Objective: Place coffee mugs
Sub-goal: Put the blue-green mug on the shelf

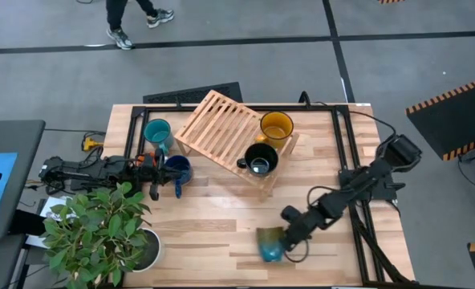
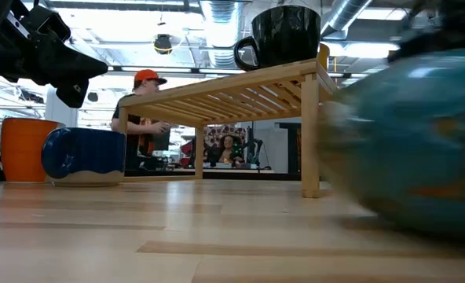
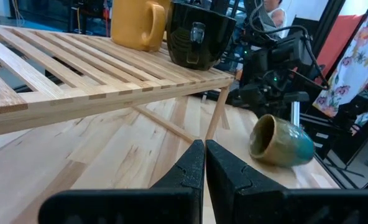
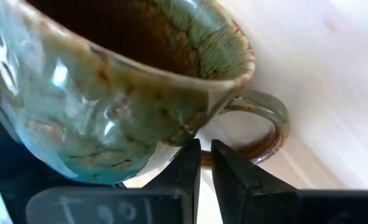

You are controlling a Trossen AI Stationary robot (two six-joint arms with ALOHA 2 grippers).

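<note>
A brown-olive mug with blue-green glaze (image 1: 271,243) lies on its side near the table's near edge, and my right gripper (image 1: 292,231) is at its right side, shut on it. A wooden slatted rack (image 1: 221,128) carries the yellow mug (image 1: 276,127) and the black mug (image 1: 261,159), both upright. The teal mug (image 1: 157,132) and the dark blue mug (image 1: 177,171) stand on the table left of the rack. The orange mug (image 2: 20,149) shows clearly only in the low view, beside the blue one. My left gripper (image 3: 204,155) is shut, empty and raised above the blue mug. My right gripper pinches the brown-olive mug by its handle (image 4: 258,146), near the handle's lower end, which runs in between the fingertips (image 4: 187,155). It comes at the mug from the table's right side, slanting down. The mug is tipped on its side with its body (image 3: 283,146) on the table.
A leafy plant in a white pot (image 1: 145,250) fills the near left corner. The rack sits at a slant across the far middle. Dark frame rails (image 1: 342,136) run along the table's far and right edges. People show in the room beyond the table.
</note>
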